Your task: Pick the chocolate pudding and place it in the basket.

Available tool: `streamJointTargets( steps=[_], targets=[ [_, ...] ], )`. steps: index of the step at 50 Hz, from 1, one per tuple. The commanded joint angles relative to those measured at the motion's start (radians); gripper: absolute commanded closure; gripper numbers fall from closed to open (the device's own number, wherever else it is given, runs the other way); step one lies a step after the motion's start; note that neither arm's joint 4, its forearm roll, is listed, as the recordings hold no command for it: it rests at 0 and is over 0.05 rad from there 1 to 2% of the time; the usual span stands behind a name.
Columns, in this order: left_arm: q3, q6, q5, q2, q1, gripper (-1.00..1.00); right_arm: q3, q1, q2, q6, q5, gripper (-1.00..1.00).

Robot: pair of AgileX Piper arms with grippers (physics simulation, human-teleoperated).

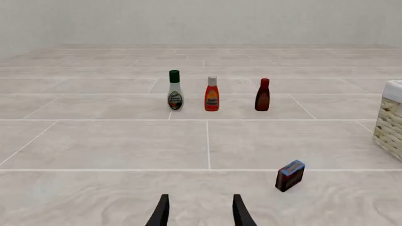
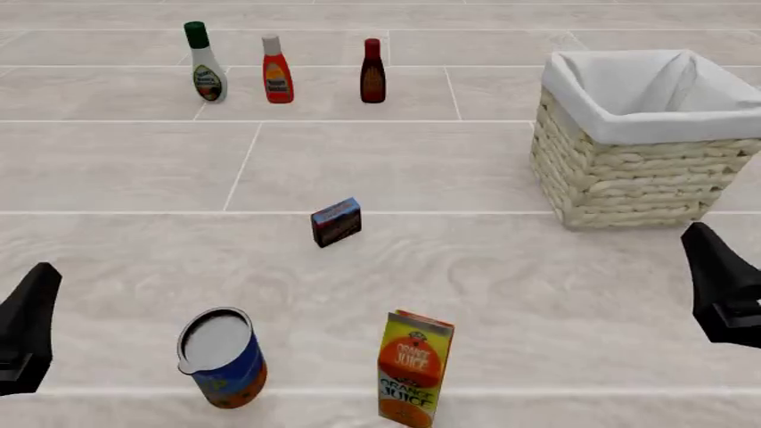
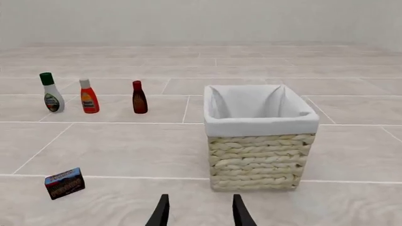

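The chocolate pudding (image 2: 337,222), a small dark brown carton with a blue top edge, stands on the tiled table near the middle. It also shows in the left wrist view (image 1: 290,175) and the right wrist view (image 3: 65,183). The basket (image 2: 630,169), pale wicker with white lining, stands at the right; it shows whole in the right wrist view (image 3: 258,160) and at the edge of the left wrist view (image 1: 390,122). My left gripper (image 1: 199,212) is open and empty, well short of the pudding. My right gripper (image 3: 199,210) is open and empty, in front of the basket.
Three bottles stand in a row at the back left: a white one with a green cap (image 2: 205,64), an orange-red one (image 2: 277,71) and a dark brown sauce bottle (image 2: 372,72). A tin can (image 2: 223,357) and an orange juice carton (image 2: 414,367) stand near the front.
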Motion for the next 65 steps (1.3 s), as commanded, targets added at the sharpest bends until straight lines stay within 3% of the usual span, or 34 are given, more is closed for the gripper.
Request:
streamJointTargets(
  steps=[1,4,19,42,65],
  targets=[
    [0.0,0.0,0.0,0.0,0.0,-1.0,-0.018,0.023,0.213,-0.013,-0.155,-1.0],
    [0.0,0.0,0.0,0.0,0.0,-1.0,-0.05,0.044,0.267,0.01,-0.156,-1.0],
    [0.0,0.0,0.0,0.0,0.0,-1.0,-0.182,0.1,0.503,0.014,-0.21,-1.0],
    [0.0,0.0,0.0,0.0,0.0,-1.0,-0.3,0.229,0.683,0.033,-0.272,-1.0],
    [0.0,0.0,0.0,0.0,0.0,-1.0,-0.45,0.354,0.833,0.035,-0.261,-1.0]
  ],
)
